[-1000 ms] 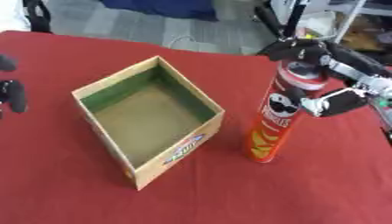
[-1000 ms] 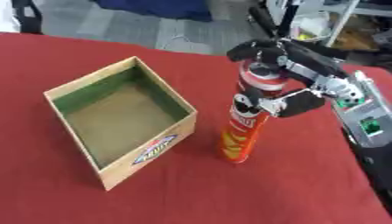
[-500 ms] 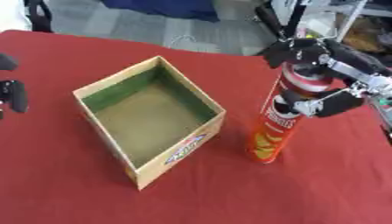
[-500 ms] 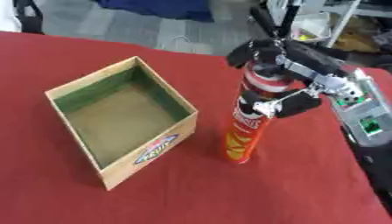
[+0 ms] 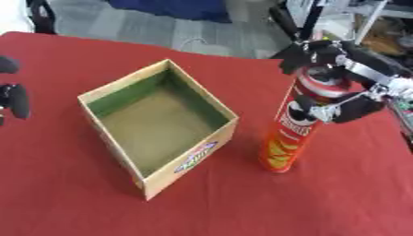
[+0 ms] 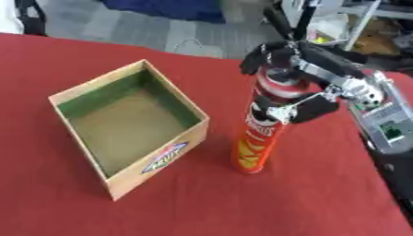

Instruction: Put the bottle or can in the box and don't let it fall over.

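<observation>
Standing on the red table (image 5: 73,193), a tall orange can (image 5: 295,133) is seen just to the right of the box (image 5: 157,133), near it but not touching. The can leans a little, with its top tipped to the right. The right hand (image 5: 339,80) is wrapped round the top part of the can, fingers curled behind the lid and the thumb pressed on the front. The left hand (image 5: 12,99) is seen at the left edge, well apart from the box; it cannot be told if its fingers are curled.

The box is open on top and nothing is seen inside it. It sits turned at an angle.

The can is judged to be light and stiff, with a smooth skin that may slip. Being tall and thin, it would tip with ease. A hold so near the lid may let the bottom swing, so a hold nearer the middle is thought safer. The can is probably taller than the box wall, so it must be set down flat and straight on its 1 small base.
</observation>
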Robot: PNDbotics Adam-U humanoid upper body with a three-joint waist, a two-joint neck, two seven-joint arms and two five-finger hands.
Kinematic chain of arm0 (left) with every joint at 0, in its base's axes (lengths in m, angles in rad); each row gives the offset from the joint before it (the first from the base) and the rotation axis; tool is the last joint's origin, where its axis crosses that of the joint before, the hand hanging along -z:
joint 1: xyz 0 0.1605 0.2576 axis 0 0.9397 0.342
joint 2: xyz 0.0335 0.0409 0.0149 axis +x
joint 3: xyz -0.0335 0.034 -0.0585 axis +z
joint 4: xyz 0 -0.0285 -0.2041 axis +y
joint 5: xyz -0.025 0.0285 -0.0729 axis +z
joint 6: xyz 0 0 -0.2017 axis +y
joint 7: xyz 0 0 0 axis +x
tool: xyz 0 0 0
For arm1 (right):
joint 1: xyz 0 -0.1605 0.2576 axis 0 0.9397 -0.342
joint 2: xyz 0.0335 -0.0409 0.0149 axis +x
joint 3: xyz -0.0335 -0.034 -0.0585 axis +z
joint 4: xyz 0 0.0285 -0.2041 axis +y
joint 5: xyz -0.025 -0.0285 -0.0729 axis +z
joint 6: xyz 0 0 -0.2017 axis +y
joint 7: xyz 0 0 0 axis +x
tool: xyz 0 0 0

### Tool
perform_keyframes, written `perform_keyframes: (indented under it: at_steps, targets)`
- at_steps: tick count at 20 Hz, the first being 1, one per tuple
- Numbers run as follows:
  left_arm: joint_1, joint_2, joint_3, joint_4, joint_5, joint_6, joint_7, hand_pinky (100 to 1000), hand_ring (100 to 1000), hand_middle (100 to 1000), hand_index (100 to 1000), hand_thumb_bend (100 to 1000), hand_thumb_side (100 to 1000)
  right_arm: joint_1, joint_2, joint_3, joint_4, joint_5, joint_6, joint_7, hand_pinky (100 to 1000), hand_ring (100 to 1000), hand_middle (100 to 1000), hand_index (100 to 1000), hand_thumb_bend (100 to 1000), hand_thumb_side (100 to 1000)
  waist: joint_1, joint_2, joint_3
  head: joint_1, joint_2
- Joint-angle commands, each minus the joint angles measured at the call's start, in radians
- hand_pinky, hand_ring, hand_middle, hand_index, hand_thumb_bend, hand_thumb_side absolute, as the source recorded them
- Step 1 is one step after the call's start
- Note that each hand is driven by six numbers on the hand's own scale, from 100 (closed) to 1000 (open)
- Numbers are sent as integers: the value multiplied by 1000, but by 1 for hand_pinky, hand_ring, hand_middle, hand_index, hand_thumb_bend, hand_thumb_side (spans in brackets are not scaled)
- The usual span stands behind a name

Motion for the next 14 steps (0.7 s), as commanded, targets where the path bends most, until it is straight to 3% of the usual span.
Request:
perform_keyframes:
  at_steps: [1,4,14]
  targets:
    - [-18,11,0,-18,7,3,0,519,765,776,837,100,648,11,-7,26,13,-41,-283,320,365,620,650,696,100,100,4,-17,1,3,0]
    - [-18,11,1,-18,7,3,1,518,765,767,827,100,648,11,-7,23,13,-84,-283,321,338,596,557,635,100,100,4,-17,1,3,1]
    - [-19,12,0,-18,8,2,-3,517,768,757,812,100,647,10,-5,17,8,-132,-283,279,207,454,429,506,100,100,4,-16,0,4,1]
